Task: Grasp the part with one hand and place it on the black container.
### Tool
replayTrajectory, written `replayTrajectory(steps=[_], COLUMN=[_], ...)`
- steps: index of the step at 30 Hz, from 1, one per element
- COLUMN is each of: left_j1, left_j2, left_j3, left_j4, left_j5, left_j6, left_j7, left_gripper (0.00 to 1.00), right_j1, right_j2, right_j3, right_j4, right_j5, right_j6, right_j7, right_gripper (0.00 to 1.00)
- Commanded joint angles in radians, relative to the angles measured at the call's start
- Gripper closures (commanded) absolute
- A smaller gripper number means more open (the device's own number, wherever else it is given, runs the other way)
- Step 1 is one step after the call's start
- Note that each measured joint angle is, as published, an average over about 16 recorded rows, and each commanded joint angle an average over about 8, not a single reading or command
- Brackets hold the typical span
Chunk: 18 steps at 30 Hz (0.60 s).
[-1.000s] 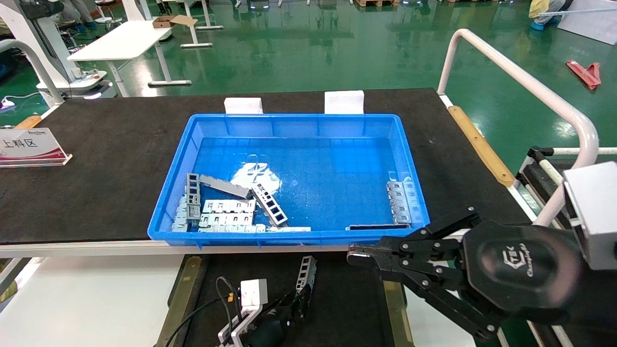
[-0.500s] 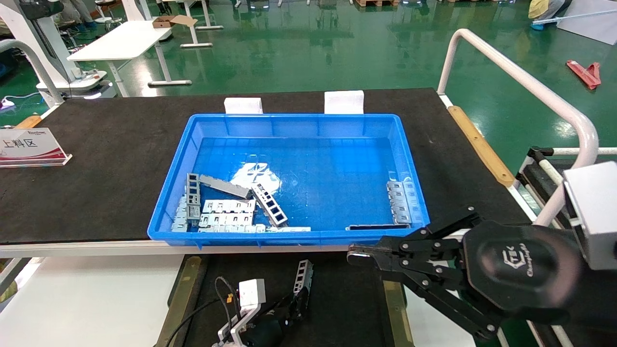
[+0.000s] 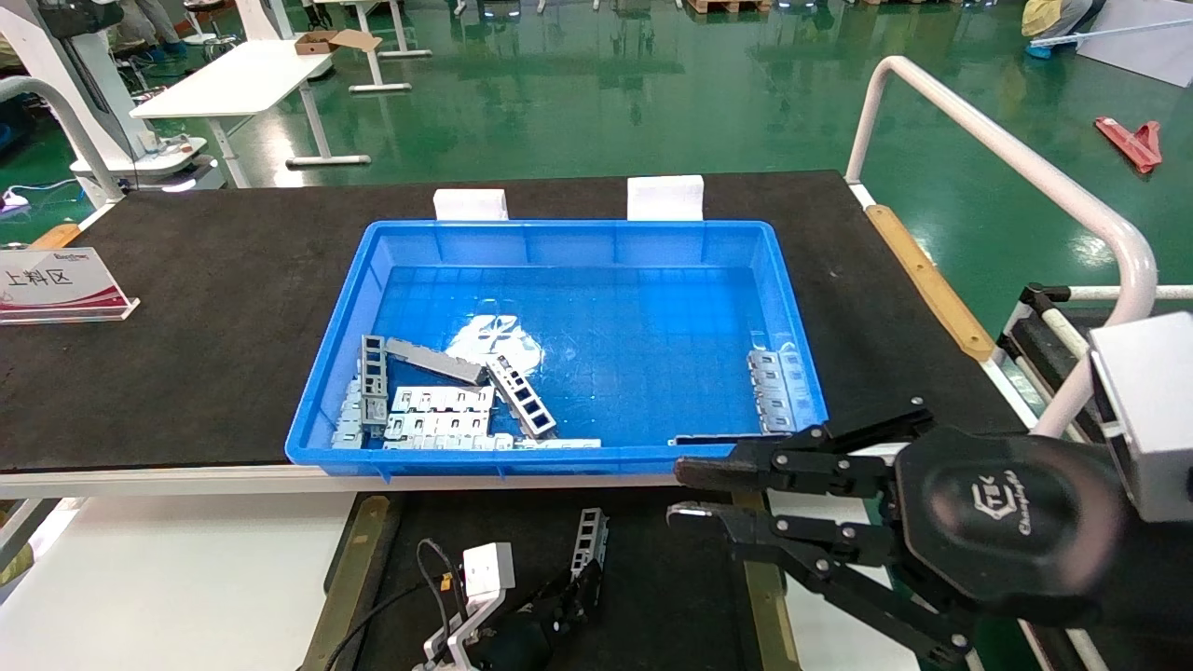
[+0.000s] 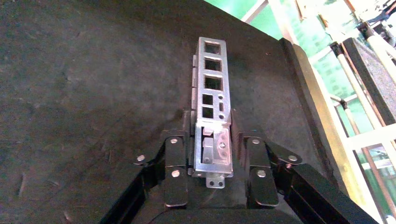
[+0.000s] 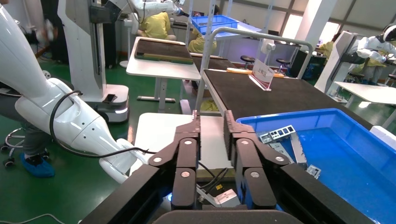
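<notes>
Part (image 4: 213, 93) juts beyond left hand (image 4: 212, 140), opening around it, seemingly touching black container (image 4: 93, 84).

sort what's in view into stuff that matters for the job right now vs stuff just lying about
In the job:
- the part, between the left gripper's opening fingers
- the black container beneath it

Lying about:
- blue bin with spare parts
- sign stand
- two white blocks behind the bin
- right gripper, nearly closed and holding nothing beside the bin's near corner
</notes>
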Motion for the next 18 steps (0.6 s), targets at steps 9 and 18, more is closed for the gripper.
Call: replayTrajectory(steps=[9,18], left_j1=[-0.010,0.039], left_j2=[-0.008,-0.059], left_j3=[-0.005,-0.057], left_j4=[-0.006,-0.029], left_j5=[-0.028,-0.005], left_j6=[0.048,0.254], left_j7=[0.061,0.168], left_gripper=[0.00,0.00], right_j1=[0.000,0.000], right_j2=[0.000,0.000], right_j3=[-0.001,-0.001], right_j4=[0.000,0.000], right_j5=[0.000,0.001], right_j6=[0.000,0.000], right_j7=[0.000,0.000], right_gripper=[0.00,0.00])
